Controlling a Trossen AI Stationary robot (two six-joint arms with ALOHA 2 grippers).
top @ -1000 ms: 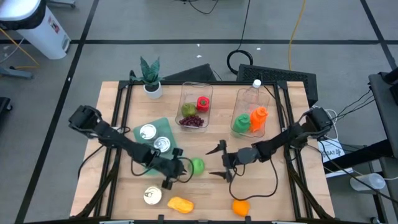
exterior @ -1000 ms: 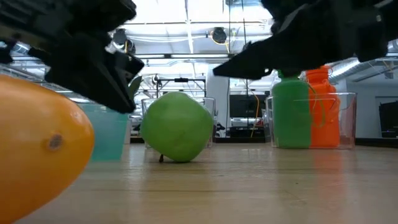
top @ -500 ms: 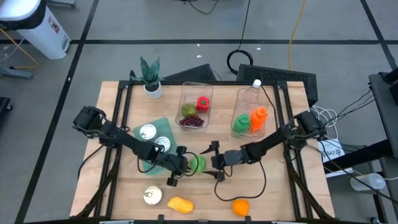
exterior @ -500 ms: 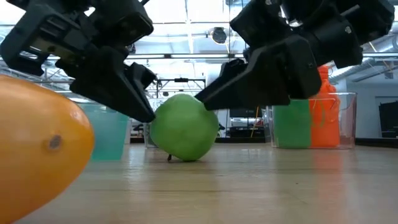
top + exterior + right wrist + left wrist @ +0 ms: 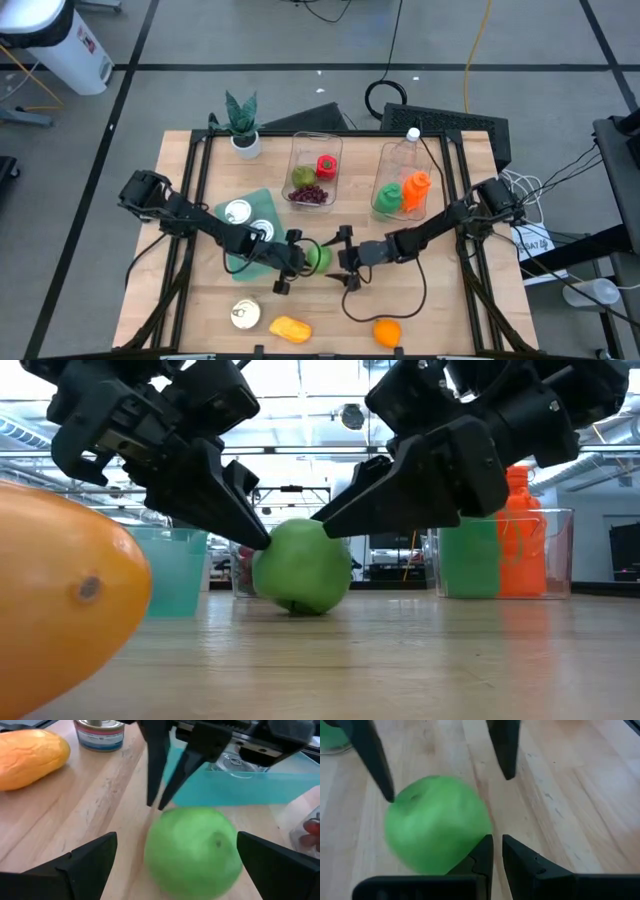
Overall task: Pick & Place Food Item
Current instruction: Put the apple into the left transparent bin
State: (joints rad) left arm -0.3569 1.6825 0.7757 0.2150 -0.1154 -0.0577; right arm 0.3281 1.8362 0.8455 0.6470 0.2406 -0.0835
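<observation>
A green apple (image 5: 319, 258) rests on its underside on the wooden table (image 5: 430, 300), near the middle. My left gripper (image 5: 299, 259) is shut and comes at it from the table's left. Its tips (image 5: 258, 538) are against the apple (image 5: 300, 568). My right gripper (image 5: 340, 262) reaches in from the table's right and is open. Its fingers (image 5: 95, 860) stand on either side of the apple (image 5: 192, 851). Whether they touch it I cannot tell. My left gripper pushes with its shut fingertips (image 5: 482, 852) on the apple's upper side (image 5: 465, 837) that faces the table's left. The fingers slant down from the table's left. The apple stays on the table.
A teal tray (image 5: 262, 212) holding cans lies just left of the apple. A loose can (image 5: 245, 315), a yellow-orange mango (image 5: 289, 328) and an orange (image 5: 386, 332) lie near the front edge. Two clear bins (image 5: 315, 170) (image 5: 405, 185) and a potted plant (image 5: 242, 125) stand at the back.
My left gripper has moved toward the table's right and far edge, onto the apple, and has nudged and rolled it slightly toward the right. My right gripper has moved toward the table's left and down, and its open fingers now stand around the apple.
</observation>
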